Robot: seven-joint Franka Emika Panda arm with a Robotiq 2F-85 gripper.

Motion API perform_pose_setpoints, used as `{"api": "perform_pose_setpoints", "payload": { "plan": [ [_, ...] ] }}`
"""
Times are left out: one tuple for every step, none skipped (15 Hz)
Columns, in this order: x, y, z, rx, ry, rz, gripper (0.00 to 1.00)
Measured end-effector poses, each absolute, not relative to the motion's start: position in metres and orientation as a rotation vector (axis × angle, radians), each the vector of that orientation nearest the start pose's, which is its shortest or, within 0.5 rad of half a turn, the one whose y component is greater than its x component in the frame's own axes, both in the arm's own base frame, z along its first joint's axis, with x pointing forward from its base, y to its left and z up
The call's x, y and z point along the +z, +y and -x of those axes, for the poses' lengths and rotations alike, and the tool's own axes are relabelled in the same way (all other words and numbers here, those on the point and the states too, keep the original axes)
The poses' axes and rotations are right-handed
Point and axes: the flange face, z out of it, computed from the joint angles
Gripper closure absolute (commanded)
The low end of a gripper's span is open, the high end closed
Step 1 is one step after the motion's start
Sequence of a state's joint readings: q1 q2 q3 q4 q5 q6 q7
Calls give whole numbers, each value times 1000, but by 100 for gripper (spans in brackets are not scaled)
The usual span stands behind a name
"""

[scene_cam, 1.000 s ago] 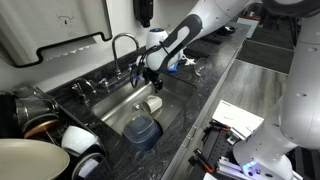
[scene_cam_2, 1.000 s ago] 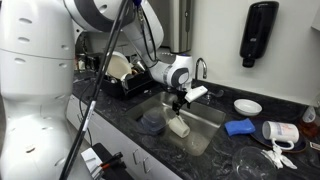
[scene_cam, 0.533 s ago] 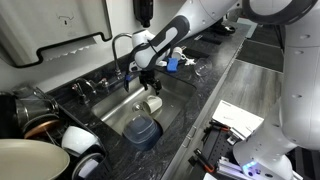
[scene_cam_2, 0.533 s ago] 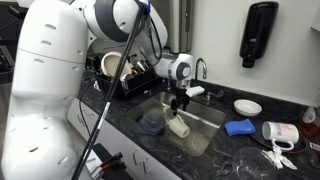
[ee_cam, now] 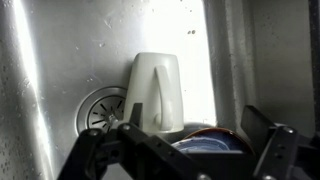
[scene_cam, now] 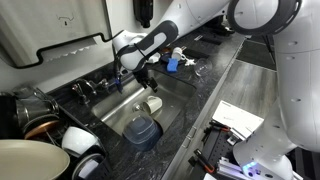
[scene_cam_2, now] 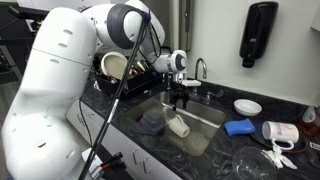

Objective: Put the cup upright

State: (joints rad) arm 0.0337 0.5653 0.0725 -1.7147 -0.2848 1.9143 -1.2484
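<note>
The cream-white cup lies on its side on the sink floor, next to the dark blue lidded container; it shows in both exterior views. In the wrist view the cup lies beside the drain, with the blue container's edge below it. My gripper hangs above the cup, apart from it, jaws open and empty. It also shows above the sink in an exterior view.
A faucet stands behind the sink. Dishes and pans crowd the rack beside the sink. A white bowl, a blue sponge and a white mug lie on the dark counter.
The gripper has turned but still hangs in about the same place, over the cup. The cup and the blue container have not moved.
</note>
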Motion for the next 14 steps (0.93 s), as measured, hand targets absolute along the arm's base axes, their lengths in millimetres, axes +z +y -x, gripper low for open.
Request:
{"api": "perform_pose_setpoints", "payload": {
  "plan": [
    [237,43,-630,651,-2070,2252,0],
    [236,43,-631,655,-2067,2257,0],
    [234,44,-631,658,-2065,2257,0],
    [233,45,-632,661,-2066,2256,0],
    [232,45,-632,663,-2066,2255,0],
    [232,46,-632,665,-2065,2254,0],
    [232,46,-632,666,-2065,2254,0],
    [232,45,-632,667,-2063,2255,0],
    [232,45,-632,667,-2061,2257,0],
    [232,46,-631,671,-2051,2270,0],
    [231,47,-630,685,-2039,2294,0],
    [229,49,-627,705,-2027,2323,0],
    [226,51,-624,731,-2014,2355,0],
    [223,54,-620,754,-2004,2386,0]
  ]
}}
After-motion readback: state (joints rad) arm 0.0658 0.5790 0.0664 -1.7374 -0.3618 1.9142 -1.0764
